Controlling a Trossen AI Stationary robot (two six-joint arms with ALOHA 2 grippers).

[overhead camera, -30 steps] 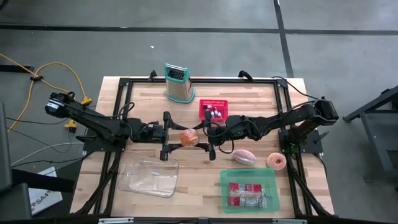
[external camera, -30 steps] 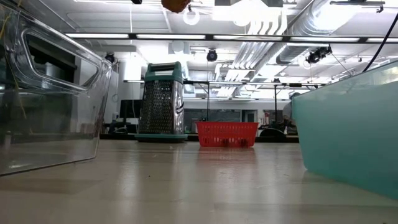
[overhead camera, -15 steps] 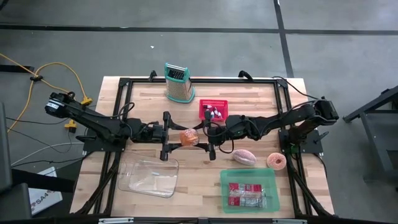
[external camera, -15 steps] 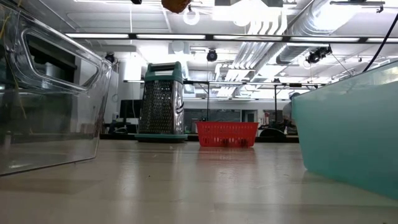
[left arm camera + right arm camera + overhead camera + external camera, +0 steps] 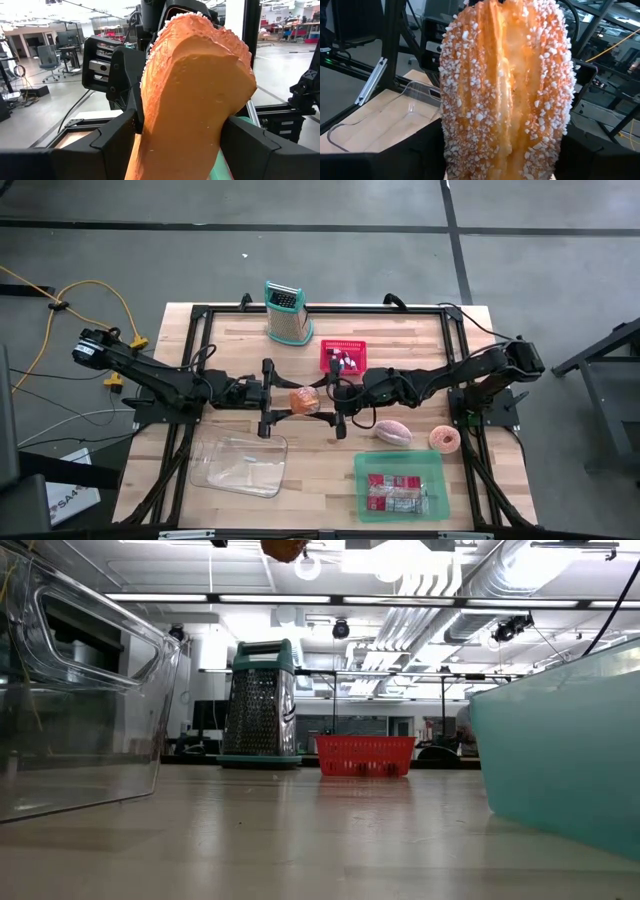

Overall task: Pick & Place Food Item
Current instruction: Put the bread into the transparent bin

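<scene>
An orange, sugar-sprinkled pastry (image 5: 305, 401) hangs high over the middle of the table, between my two grippers. My left gripper (image 5: 295, 402) reaches in from the table's left and is part open around it. My right gripper (image 5: 318, 402) reaches in from the right, its fingers on either side of the same pastry. The left wrist view shows the pastry's smooth orange side (image 5: 195, 90). The right wrist view shows its sugared, ridged side (image 5: 505, 90). In the low view only its lower edge (image 5: 283, 548) shows, at the picture's top. My left gripper has the pastry between its two fingers (image 5: 117, 145), which lie against the lower flanks (image 5: 150, 150) of the smooth side. It comes in level from the table's left. The pastry is lifted clear of the table. My right gripper has the pastry between its two fingers (image 5: 420, 155), which lie against the sugared flanks (image 5: 451, 150) near its lower end. It comes in level from the table's right, opposite my left gripper. The pastry stands on end between the fingers.
A clear plastic container (image 5: 240, 463) lies near the front left and a green tub (image 5: 400, 485) with packets at the front right. A pink bun (image 5: 393, 431) and a doughnut (image 5: 444, 439) lie right of centre. A red basket (image 5: 343, 358) and a grater (image 5: 286, 313) stand at the back.
</scene>
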